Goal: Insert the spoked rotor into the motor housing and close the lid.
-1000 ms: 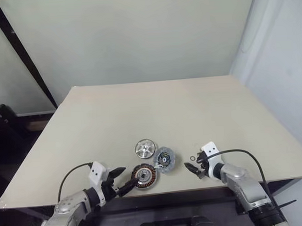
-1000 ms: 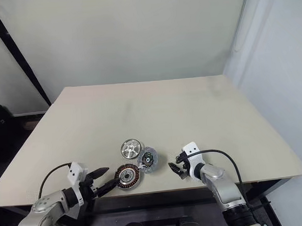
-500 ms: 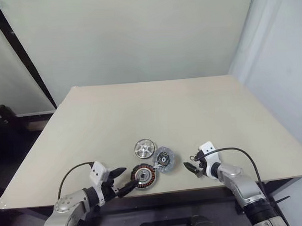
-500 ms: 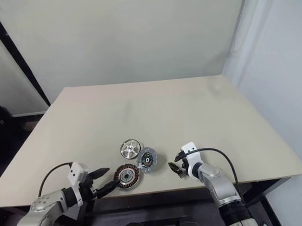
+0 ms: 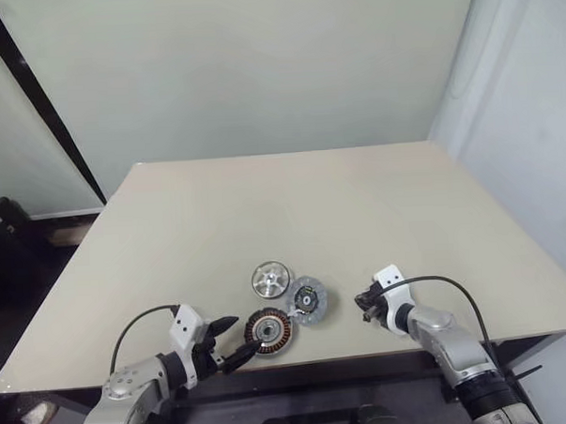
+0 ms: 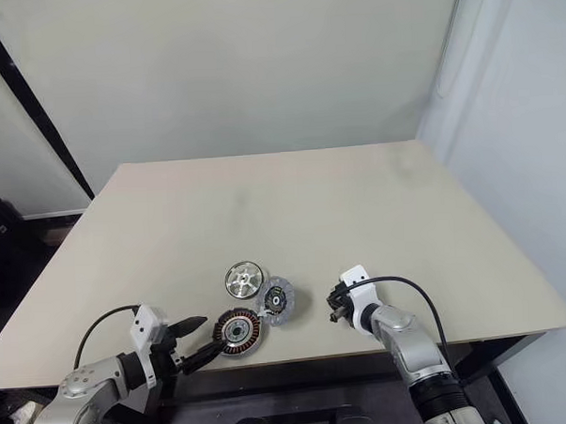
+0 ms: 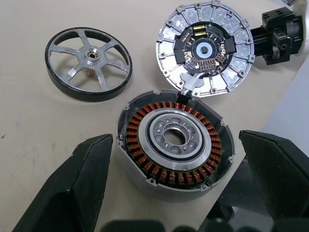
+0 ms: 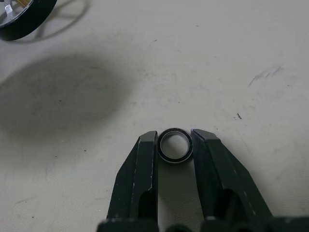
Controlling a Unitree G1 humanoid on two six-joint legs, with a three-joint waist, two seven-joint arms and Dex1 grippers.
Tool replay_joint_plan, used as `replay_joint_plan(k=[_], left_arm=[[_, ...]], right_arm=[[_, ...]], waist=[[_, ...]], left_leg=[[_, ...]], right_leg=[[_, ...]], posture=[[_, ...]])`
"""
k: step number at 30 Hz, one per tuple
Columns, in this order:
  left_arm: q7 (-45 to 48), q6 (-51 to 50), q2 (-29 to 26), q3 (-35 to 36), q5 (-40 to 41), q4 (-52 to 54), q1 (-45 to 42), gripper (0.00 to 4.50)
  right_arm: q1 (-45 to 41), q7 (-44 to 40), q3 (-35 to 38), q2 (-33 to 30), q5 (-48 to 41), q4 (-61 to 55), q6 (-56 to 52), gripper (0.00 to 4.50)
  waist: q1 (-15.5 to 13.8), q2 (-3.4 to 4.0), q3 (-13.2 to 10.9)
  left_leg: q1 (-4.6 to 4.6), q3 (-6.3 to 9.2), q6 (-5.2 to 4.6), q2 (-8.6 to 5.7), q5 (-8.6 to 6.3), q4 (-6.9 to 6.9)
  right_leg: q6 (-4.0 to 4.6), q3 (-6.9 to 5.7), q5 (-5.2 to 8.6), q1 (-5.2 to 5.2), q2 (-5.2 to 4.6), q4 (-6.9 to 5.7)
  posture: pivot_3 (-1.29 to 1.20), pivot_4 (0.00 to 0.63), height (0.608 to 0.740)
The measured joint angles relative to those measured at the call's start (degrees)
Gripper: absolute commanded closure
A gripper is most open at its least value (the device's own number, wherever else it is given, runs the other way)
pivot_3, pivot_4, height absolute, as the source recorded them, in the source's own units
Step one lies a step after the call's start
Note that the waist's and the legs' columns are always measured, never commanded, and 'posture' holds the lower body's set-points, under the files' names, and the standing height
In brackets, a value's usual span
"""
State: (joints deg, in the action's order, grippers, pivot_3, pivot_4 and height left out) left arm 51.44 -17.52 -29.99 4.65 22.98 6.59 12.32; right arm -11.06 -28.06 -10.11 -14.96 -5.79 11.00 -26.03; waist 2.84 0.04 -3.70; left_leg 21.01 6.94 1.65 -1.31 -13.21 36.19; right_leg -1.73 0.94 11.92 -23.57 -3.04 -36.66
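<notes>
Spoked rotor (image 7: 89,63) lies flat on the tabletop (image 5: 358,209), untouched, just beside the lid (image 7: 205,48) and the motor housing (image 7: 175,143), whose copper windings face up between the wide-open fingers of the left gripper (image 7: 183,186). Off to the right, well apart from those parts, the right gripper (image 8: 175,145) has its two fingers pinched on a small dark ring (image 8: 174,145) lying on the tabletop. That ring is thin and round, so a slightly uneven squeeze could flick it out sideways, and if the left gripper closes off-centre it could nudge the housing into the lid touching its rim.
</notes>
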Motion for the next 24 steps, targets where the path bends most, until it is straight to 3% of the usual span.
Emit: replay_joint_plan(k=[10, 24], left_arm=[[0.2, 0.3, 0.0, -1.1, -0.5, -0.6, -1.5, 0.00], [2.5, 0.2, -1.7, 0.6, 1.1, -2.8, -1.6, 0.00]], right_arm=[[0.6, 0.7, 0.8, -0.1, 0.2, -1.5, -0.1, 3.78], [-0.4, -1.3, 1.4, -3.0, -2.1, -22.3, -10.5, 3.78]], waist=[[0.0, 0.01, 0.0], [0.0, 0.01, 0.0]], left_leg=[[0.01, -0.01, 0.00, -0.01, 0.00, 0.01], [0.04, -0.01, 0.00, 0.05, -0.03, -0.03]], right_leg=[[0.00, 0.01, 0.00, 0.00, -0.01, 0.00], [0.00, -0.01, 0.00, -0.10, 0.00, 0.00]], posture=[[0.00, 0.000, 0.740], [0.00, 0.000, 0.740]])
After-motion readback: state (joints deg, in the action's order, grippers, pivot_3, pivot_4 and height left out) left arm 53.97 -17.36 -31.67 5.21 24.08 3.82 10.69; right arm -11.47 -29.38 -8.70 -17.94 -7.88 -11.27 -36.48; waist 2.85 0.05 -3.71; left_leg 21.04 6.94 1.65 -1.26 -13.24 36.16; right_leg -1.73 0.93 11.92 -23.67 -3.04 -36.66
